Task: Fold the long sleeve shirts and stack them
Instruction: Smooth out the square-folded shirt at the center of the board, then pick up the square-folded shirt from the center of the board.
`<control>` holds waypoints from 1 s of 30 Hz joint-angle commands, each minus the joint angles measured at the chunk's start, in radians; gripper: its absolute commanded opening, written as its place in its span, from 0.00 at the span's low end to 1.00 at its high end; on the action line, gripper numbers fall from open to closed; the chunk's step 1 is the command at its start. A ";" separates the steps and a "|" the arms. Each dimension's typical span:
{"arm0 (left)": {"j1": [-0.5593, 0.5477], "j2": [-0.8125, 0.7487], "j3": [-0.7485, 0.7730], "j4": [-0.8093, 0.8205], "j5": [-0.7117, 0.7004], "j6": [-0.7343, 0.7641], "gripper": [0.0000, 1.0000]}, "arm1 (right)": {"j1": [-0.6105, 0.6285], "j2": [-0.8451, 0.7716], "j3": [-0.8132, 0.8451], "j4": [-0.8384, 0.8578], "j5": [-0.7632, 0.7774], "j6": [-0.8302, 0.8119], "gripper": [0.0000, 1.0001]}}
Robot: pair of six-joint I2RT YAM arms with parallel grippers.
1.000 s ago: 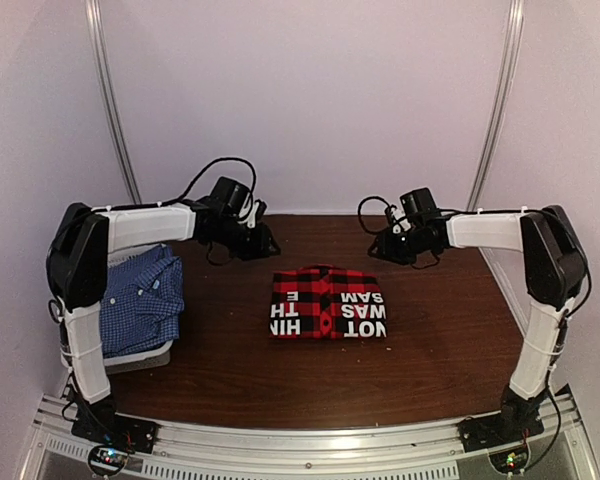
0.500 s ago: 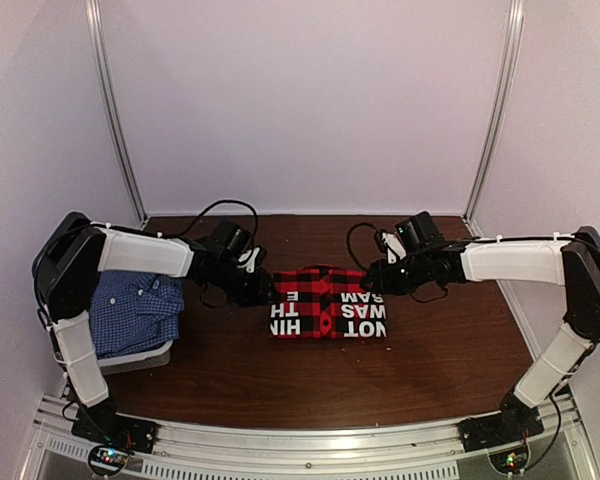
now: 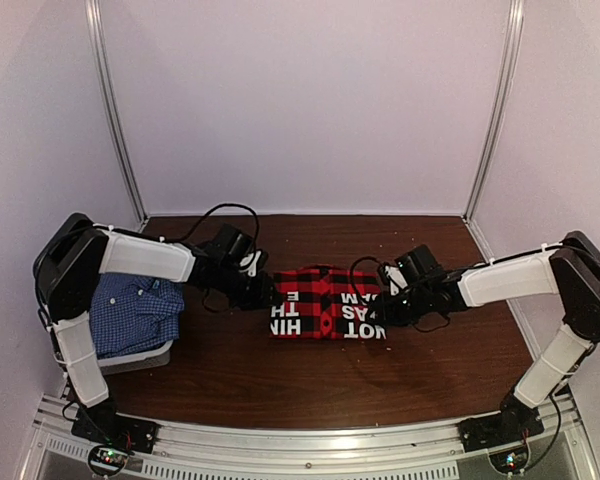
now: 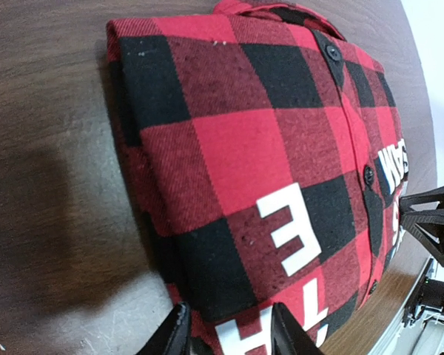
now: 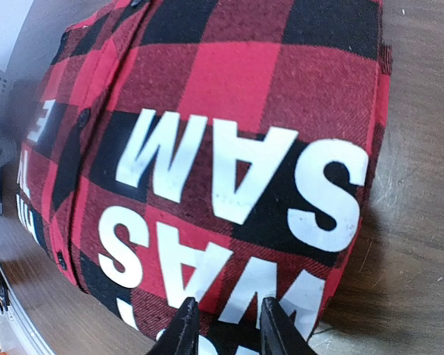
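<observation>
Left gripper (image 3: 263,292): reaching in from the left and meeting the left edge of the red-and-black plaid shirt (image 3: 328,300); its fingers (image 4: 174,336) are standing partly apart, one on the table side of the fold and one on top of the cloth, with the folded edge between them, but it is not yet pinching that edge

Right gripper (image 3: 388,308): coming in low from the right and meeting the shirt's right edge towards the near corner; in its wrist view the two fingers are standing a little apart with plaid cloth between them, but I cannot tell whether they are pressing on the cloth

Red-and-black plaid shirt: lying folded into a neat rectangle at the middle of the table (image 3: 310,385), between the two grippers, collar (image 3: 322,269) pointing to the far side; the button placket is running down the centre and the large white lettering (image 5: 229,192) is reading upside down from the near side

Basket (image 3: 140,358): sitting at the left edge of the table, under the left arm's upper link, well apart from the plaid shirt

In the basket: the blue-and-white check shirt (image 3: 135,310) is lying heaped and unfolded, filling the basket and draping over its rim

Table: dark brown wood, showing bare all round the plaid shirt
</observation>
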 commanded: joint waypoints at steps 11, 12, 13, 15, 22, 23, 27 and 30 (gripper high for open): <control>-0.005 0.048 -0.010 0.026 -0.007 -0.009 0.42 | 0.005 -0.008 -0.072 0.064 0.018 0.030 0.30; -0.005 0.054 -0.011 0.036 0.004 -0.015 0.42 | 0.005 -0.011 -0.071 0.060 0.021 0.029 0.30; -0.005 0.059 -0.012 0.048 0.013 -0.025 0.42 | 0.004 -0.012 -0.069 0.057 0.023 0.027 0.30; -0.005 0.069 -0.018 0.063 0.029 -0.039 0.41 | 0.005 -0.017 -0.068 0.052 0.025 0.027 0.30; -0.005 0.087 -0.041 0.098 0.053 -0.075 0.40 | 0.004 -0.035 -0.064 0.040 0.029 0.024 0.30; -0.005 0.092 -0.045 0.106 0.059 -0.083 0.39 | 0.005 -0.037 -0.063 0.039 0.030 0.025 0.30; -0.005 0.104 -0.061 0.143 0.084 -0.117 0.36 | 0.004 -0.049 -0.056 0.032 0.037 0.025 0.30; -0.005 0.113 -0.062 0.166 0.099 -0.138 0.30 | 0.005 -0.057 -0.050 0.023 0.044 0.022 0.30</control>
